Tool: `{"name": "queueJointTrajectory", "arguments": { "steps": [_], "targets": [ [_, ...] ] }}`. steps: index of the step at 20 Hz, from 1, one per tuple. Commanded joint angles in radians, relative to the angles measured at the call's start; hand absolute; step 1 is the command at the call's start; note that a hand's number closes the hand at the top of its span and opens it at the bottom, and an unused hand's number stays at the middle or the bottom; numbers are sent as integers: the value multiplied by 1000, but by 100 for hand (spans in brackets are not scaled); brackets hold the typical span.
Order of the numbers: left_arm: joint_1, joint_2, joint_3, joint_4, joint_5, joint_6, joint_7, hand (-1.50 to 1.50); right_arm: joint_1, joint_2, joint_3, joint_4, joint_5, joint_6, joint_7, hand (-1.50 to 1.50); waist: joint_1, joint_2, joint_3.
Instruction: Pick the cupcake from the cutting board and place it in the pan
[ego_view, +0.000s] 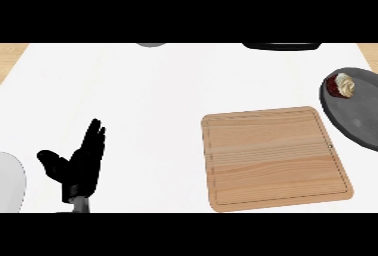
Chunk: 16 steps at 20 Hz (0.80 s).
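White counter (148, 90) carries our left hand (77, 169), fingers straight and holding nothing; well right of them, past the cutting board (273, 157), the cupcake (343, 85) sits in the pan (362, 120), so we judge hands-off best.

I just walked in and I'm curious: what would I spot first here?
The big wooden cutting board lies bare, right of centre. Then comes the cupcake sitting in the dark pan at the right edge, and the black left hand, open with fingers up, at the lower left.
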Motion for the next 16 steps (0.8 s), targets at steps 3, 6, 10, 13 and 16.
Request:
{"name": "queueJointTrajectory", "arguments": {
  "steps": [3, 6, 10, 13, 16],
  "targets": [
    [5, -18, -13, 46, -6, 10, 36, 0, 101, -62, -13, 12, -36, 236, -95, -150, -14, 1, -7],
    [26, -1, 3, 0, 12, 0, 52, 0, 134, -86, 7, -21, -32, 268, -111, -150, -11, -3, -8],
    [28, -2, 16, 45, 23, -19, 24, 0, 192, -77, -1, -34, -63, 261, -126, -150, -22, -6, -9],
    [46, -19, -10, 35, -6, -5, 5, 0, 202, -82, 6, -41, -71, 239, -106, -150, -17, -5, -9],
    [9, -1, 30, 76, 25, -26, 9, 0, 247, -96, 17, -59, -77, 259, -119, -150, -25, -6, -9]
  ]
}}
